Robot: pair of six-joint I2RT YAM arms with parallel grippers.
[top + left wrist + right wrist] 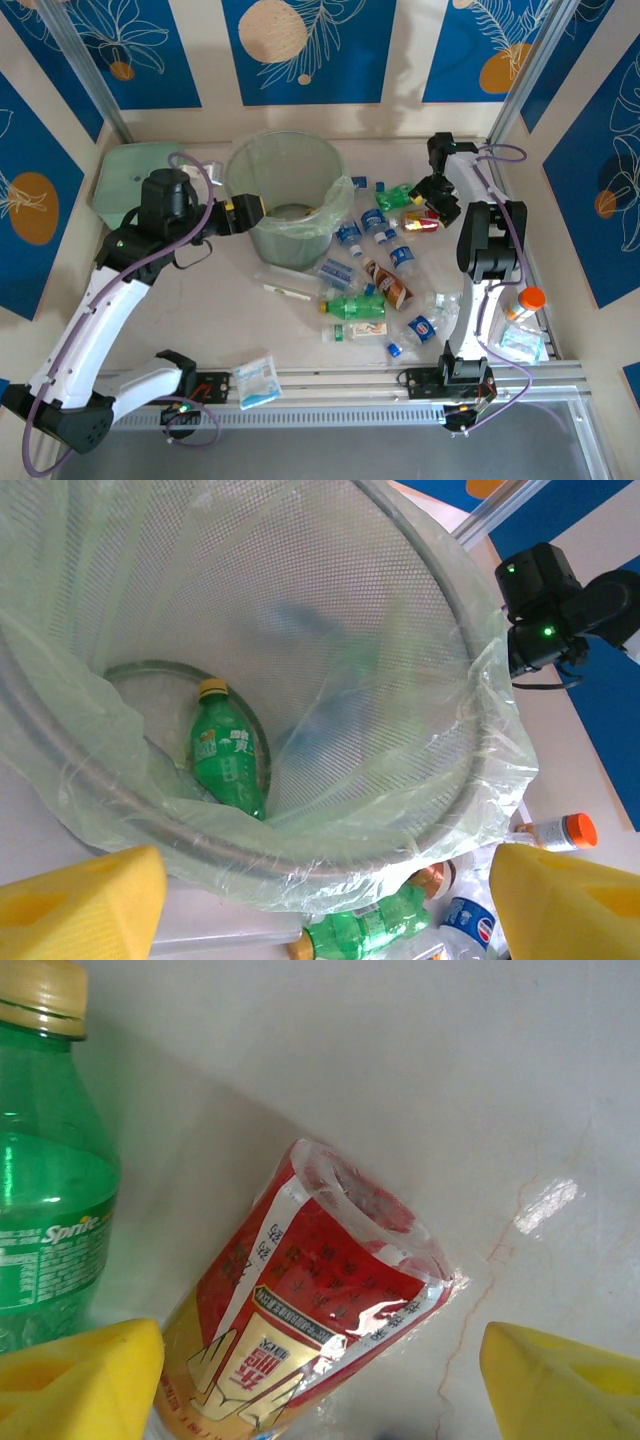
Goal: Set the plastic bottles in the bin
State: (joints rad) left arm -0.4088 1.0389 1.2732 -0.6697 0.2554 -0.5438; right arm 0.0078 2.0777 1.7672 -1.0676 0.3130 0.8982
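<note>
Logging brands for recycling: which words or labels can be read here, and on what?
"Sprite": label of the green plastic bottle with yellow cap.
Chinese print, unreadable to me: red-and-gold label of the clear plastic bottle.
White lettering, blurred: green bottle lying in the round grey mesh bin.
Blue labels of small clear bottles on the table: too small.

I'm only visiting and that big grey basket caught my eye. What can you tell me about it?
The bin is a large, round, grey wastebasket of fine metal mesh. It stands upright and open at the far side of the table. A thin pale-green bag lines it and folds over the rim. One green bottle with a yellow cap lies on its bottom.
</note>
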